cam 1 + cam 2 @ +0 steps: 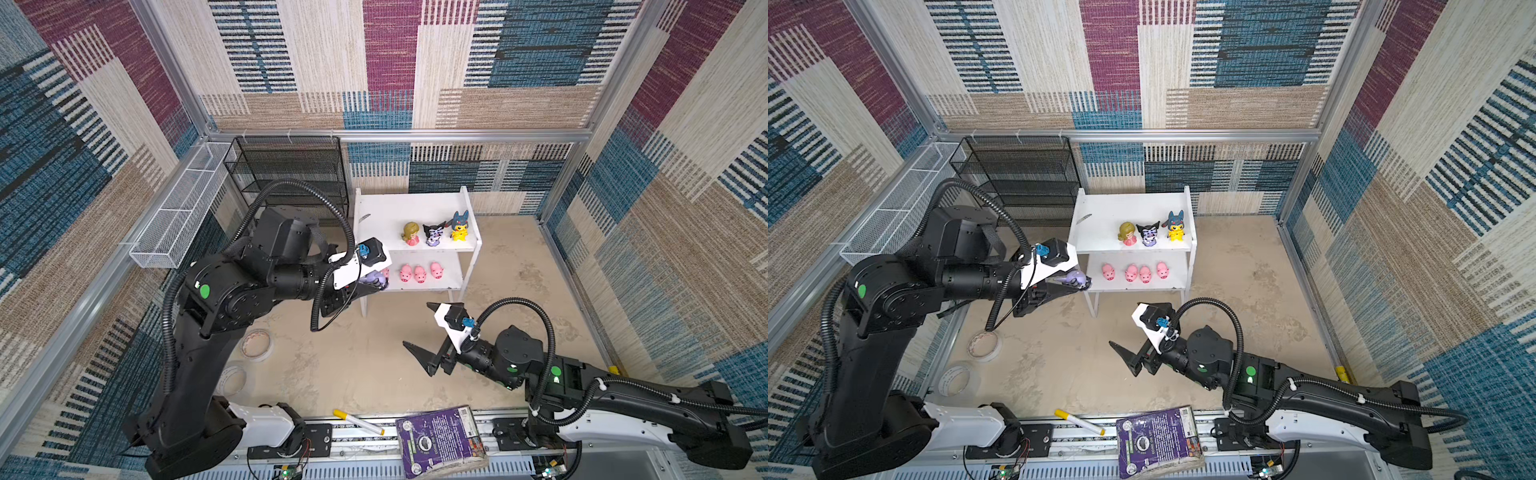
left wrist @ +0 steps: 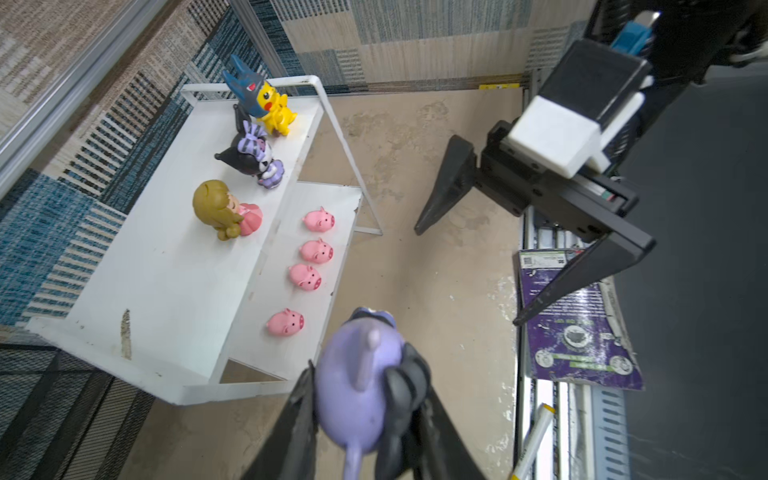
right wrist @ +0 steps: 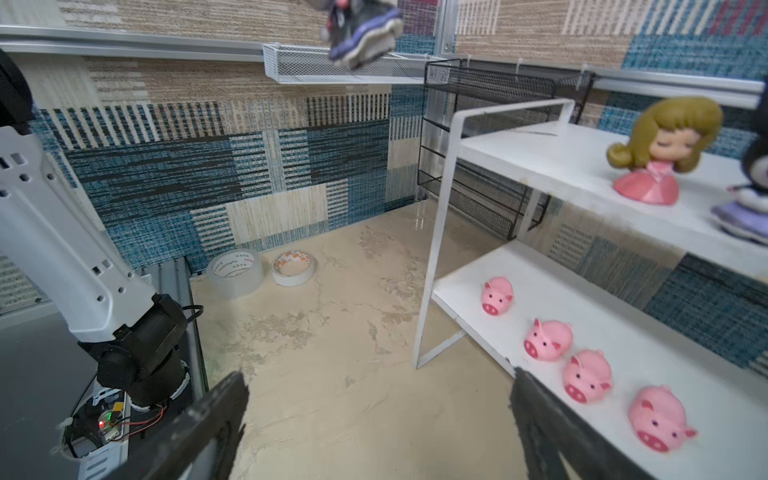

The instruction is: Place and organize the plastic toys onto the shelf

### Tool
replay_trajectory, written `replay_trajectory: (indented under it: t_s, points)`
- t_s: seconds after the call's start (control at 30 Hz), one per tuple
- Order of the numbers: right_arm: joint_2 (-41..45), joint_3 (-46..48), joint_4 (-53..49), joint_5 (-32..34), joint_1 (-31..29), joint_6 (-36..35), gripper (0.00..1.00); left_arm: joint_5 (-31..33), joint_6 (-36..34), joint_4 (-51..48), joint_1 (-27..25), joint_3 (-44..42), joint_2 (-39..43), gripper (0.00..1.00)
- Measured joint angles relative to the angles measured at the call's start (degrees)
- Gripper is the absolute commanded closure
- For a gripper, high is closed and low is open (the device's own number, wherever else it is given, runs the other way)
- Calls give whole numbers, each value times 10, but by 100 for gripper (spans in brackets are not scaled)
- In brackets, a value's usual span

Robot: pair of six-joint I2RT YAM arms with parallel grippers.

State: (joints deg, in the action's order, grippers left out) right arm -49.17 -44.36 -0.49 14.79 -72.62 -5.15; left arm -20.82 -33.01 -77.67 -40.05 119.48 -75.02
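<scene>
Four pink pigs [image 1: 1131, 273] on shelf's [image 1: 1100, 224] lower board, three figurines [image 1: 1148, 235] upright above, lilac toy [image 2: 359, 390] gripped alongside

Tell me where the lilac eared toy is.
In a top view, the lilac eared toy sits in the left gripper, just left of the white shelf's lower board.

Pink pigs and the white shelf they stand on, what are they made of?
The four small pink pigs look like moulded plastic or soft vinyl: smooth rounded bodies, even colour, a dull sheen. The white two-tier shelf seems to have painted flat boards, perhaps wood or metal, matte and scuffed; its thin side frame looks like bent metal rod.
</scene>
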Motion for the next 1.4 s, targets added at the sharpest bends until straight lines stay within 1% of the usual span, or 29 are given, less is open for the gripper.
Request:
replay_trajectory:
  t_s: [0.17,0.27,0.33,0.4,0.53,0.6,0.87,1.03,1.07,1.13,1.17,1.2,1.27,1.33,1.4]
  points:
    - [-52,-88,-16,-105,11,-46,0,-66,31,-1,-13,-45,31,100]
    - [-75,-127,-41,-156,17,-59,0,-85,54,-2,-27,-72,34,100]
    - [-85,-140,-59,-184,20,-65,3,-100,63,-2,-39,-84,32,100]
    - [-93,-150,-75,-209,23,-69,8,-113,73,-1,-53,-90,30,100]
    - [-108,-167,-96,-244,26,-69,26,-127,80,-2,-74,-100,28,100]
    - [-111,-168,-101,-256,26,-69,34,-130,84,-1,-81,-105,28,100]
    - [-126,-184,-114,-290,27,-67,57,-125,88,-2,-96,-117,31,100]
    - [-129,-188,-125,-298,28,-62,75,-114,89,-2,-100,-117,30,100]
    - [-130,-189,-130,-298,28,-55,78,-110,88,-2,-100,-117,30,100]
    - [-130,-189,-130,-299,29,-48,80,-106,87,-2,-100,-115,30,100]
    - [-130,-189,-130,-302,30,-45,80,-106,87,-3,-100,-113,28,95]
    - [-130,-188,-129,-302,30,-44,81,-105,87,-5,-101,-111,28,85]
    - [-130,-185,-123,-303,30,-40,82,-104,88,-6,-101,-109,27,72]
    - [-127,-178,-112,-307,32,-36,83,-105,88,-5,-101,-112,28,63]
    - [-122,-166,-99,-309,32,-32,83,-110,90,6,-101,-127,34,60]
